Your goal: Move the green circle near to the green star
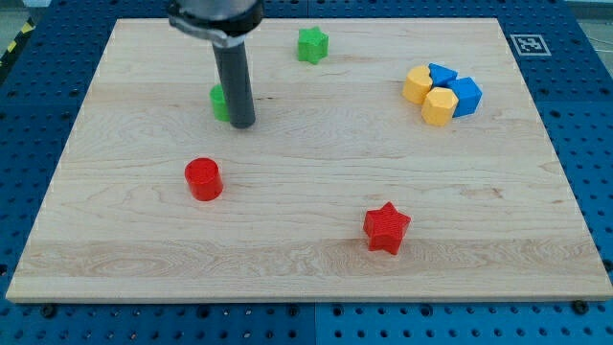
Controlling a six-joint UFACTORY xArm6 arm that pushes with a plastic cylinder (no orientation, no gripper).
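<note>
Green circle (219, 101) toward the table's top-left, mostly hidden behind the rod, my tip (242, 125) touching its right side, no gripper fitted, green star (311, 44) near the top edge, well apart, red cylinder (203, 179) below, toward the left.

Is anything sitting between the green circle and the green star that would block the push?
Nothing visible does. The green circle sits just to the view's left of my tip, partly hidden by the rod. Only bare board lies between it and the green star, up and to the view's right. The other blocks are far off.
</note>
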